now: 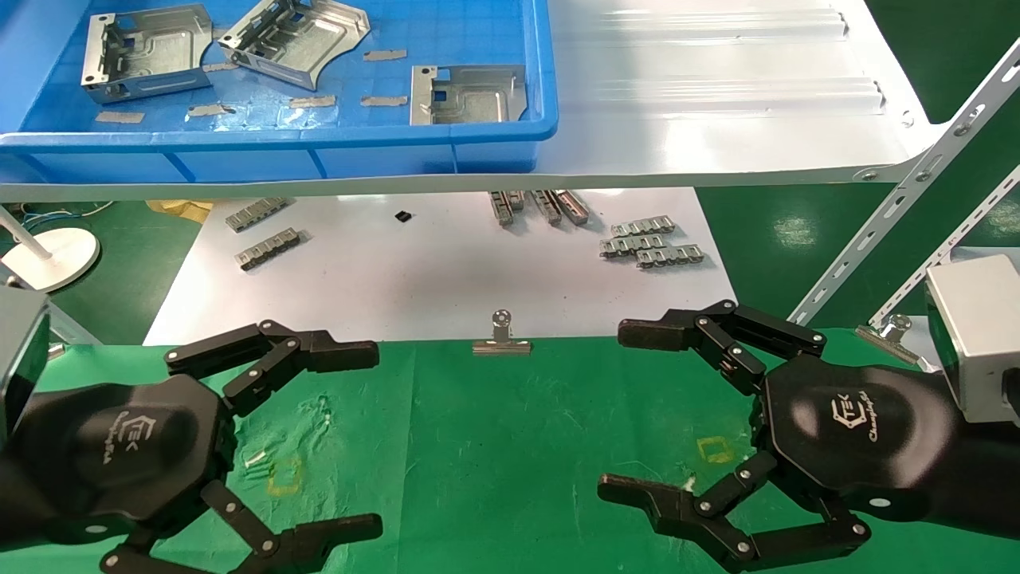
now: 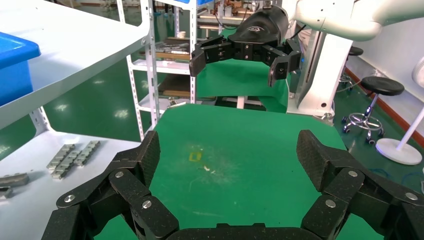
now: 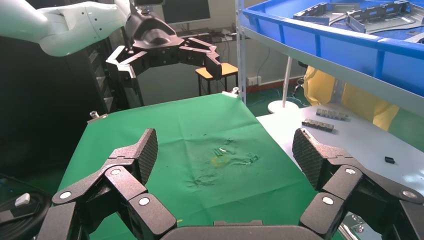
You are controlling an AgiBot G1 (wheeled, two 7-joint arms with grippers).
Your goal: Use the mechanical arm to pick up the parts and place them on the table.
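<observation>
Three silver parts lie in a blue tray (image 1: pixel 279 142) on the upper shelf: one at the left (image 1: pixel 147 52), one tilted in the middle (image 1: pixel 295 40), one at the tray's right front corner (image 1: pixel 468 94). The tray and parts also show in the right wrist view (image 3: pixel 380 15). The green table (image 1: pixel 510 446) has two yellow square marks (image 1: pixel 284 476) (image 1: pixel 715 450). My left gripper (image 1: pixel 374 440) (image 2: pixel 227 155) is open and empty well above the cloth at the left. My right gripper (image 1: pixel 612 408) (image 3: pixel 225 150) is open and empty at the right. No part lies on the cloth.
A glossy white shelf board (image 1: pixel 717 96) carries the tray and overhangs a white sheet (image 1: pixel 414 271) with grey link strips (image 1: pixel 649 243). Binder clips (image 1: pixel 501 339) (image 1: pixel 888 333) pin the cloth's far edge. Slanted metal struts (image 1: pixel 900 191) stand at the right.
</observation>
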